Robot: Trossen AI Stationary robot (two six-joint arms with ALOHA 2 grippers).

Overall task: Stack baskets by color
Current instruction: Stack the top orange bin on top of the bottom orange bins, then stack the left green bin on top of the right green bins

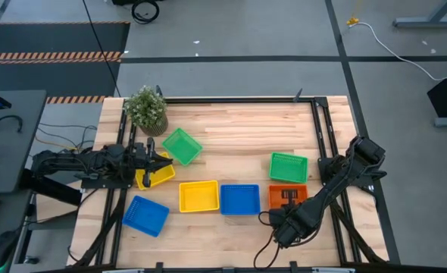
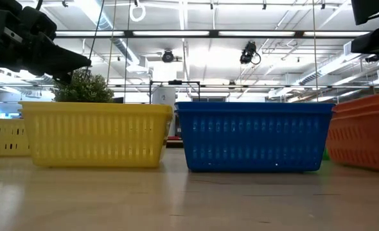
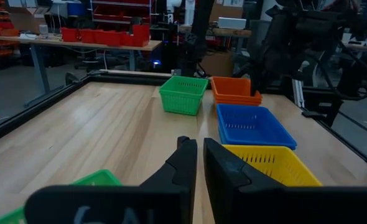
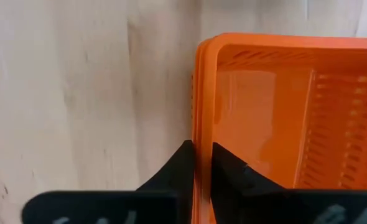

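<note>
Small mesh-sided baskets lie spread over the wooden table. An orange basket rests near the front right, and its doubled rim suggests a nested stack. My right gripper reaches down onto it and is shut on its wall. Around it are a green basket, a blue basket and a yellow basket. Farther left are another green basket, a blue one and a yellow one. My left gripper hovers level over that yellow one, shut on nothing. My right gripper pinches one side wall of the orange basket at its rim, one finger outside the wall and the other inside. The fingers come from above, pointing almost straight down. The basket's bottom rests on the table.
A small potted plant stands at the far left corner. A dark metal frame runs along the table's edges. There is bare wood across the far middle of the table.
</note>
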